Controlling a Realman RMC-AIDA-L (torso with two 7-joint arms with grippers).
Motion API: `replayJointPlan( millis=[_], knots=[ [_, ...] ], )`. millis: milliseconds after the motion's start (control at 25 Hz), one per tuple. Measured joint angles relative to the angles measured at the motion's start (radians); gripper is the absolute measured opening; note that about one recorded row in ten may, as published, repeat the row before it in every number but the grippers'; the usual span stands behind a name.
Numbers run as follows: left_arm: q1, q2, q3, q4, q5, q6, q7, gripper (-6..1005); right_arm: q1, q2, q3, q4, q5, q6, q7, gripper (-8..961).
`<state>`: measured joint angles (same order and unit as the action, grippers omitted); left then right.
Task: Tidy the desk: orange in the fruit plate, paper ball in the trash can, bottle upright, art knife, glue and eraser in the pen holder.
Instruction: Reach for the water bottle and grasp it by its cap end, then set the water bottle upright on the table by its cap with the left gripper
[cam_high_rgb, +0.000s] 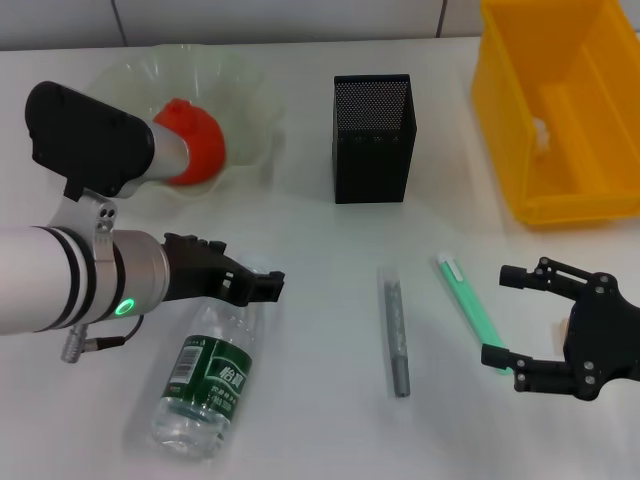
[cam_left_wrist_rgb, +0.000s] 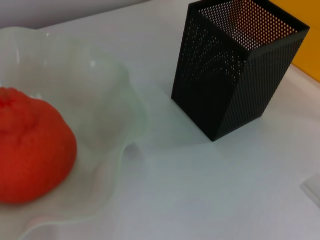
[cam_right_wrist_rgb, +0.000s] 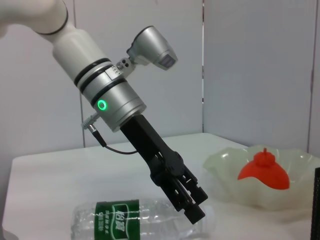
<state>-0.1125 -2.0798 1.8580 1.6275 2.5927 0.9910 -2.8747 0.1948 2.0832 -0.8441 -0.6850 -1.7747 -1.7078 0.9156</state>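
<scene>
I read the orange (cam_high_rgb: 195, 140) as done: it sits in the fruit plate (cam_high_rgb: 245, 85) at the upper left of the head view. A white scrap shows inside the trash can (cam_high_rgb: 560, 120) at the upper right, probably the paper ball (cam_high_rgb: 541, 132), though it is too small to be sure. The step in hand looks to me like the bottle (cam_high_rgb: 205, 385), which lies on its side on the tabletop (cam_high_rgb: 300, 400) in the lower left, cap end under my left arm.

My left gripper (cam_high_rgb: 262, 287) hangs just over the bottle's upper end. In the right wrist view its fingers are spread apart, with nothing between them, right above the clear plastic. To stand the bottle up, I judge I must keep the fingers spread, come down around the neck or shoulder, close, then tip it onto its base. Being round, it may roll away from a sideways nudge.

My right gripper (cam_high_rgb: 545, 325) waits at the lower right, fingers spread wide and empty, well above the end of a green pen-like stick (cam_high_rgb: 468, 308). A grey stick (cam_high_rgb: 397, 335) lies at lower centre, well apart from the bottle. The pen holder (cam_high_rgb: 373, 140) stands upright at upper centre, out of the way. I cannot see an eraser.
</scene>
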Motion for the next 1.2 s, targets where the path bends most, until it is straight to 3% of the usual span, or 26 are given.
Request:
replayJointPlan(
  millis=[160,760,1120,1200],
  knots=[
    [-0.025,0.000,0.003,-0.044,-0.005,-0.017,-0.001,827,0.000,0.000,-0.001,0.008,-0.001,0.009,0.000,848],
    [-0.077,0.001,0.012,-0.098,-0.003,0.012,-0.002,614,-0.001,-0.001,0.005,0.010,-0.002,0.012,0.022,848],
    [-0.091,0.002,0.018,-0.086,0.018,0.039,0.022,446,-0.003,-0.002,0.008,0.008,-0.002,0.002,0.037,847],
    [-0.085,0.004,0.015,-0.066,0.017,0.043,0.043,446,-0.003,-0.003,0.008,0.005,-0.002,0.000,0.042,847]
  ],
)
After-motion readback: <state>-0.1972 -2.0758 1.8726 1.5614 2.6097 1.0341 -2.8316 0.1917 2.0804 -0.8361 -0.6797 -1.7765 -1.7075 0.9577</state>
